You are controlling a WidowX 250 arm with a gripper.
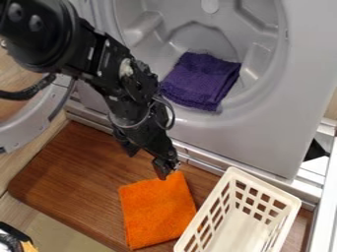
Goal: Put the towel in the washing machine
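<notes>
So, down from the upper left of the camera view, a black arm of rounded housings, blocky links and looped cable. At its lower end, the black end effector, angular and hard-edged, released, with its fingers spread apart. Lower fingertip right at the top edge of an orange towel in the view; contact between them impossible to tell.

Beneath, on a brown worktop with streaky wood grain, the orange towel, flat and roughly four-sided, soft and slightly fuzzy in the weave. Partly over its right side in the view, a cream-coloured plastic basket with smooth rounded rim, square openings at one end and long slots down the side.

Inside the washing machine, within the smooth, moulded grey hollow of the drum, a purple towel, folded into a thick, rather square pad, nubbly and ribbed on top, with one corner pointing toward the rounded lip of the opening. Around that opening, a broad, plain grey front panel. To the left in the view, swung open, the door, with a curved grey rim. At the lower left edge, something black and orange, too cut off to identify.
</notes>
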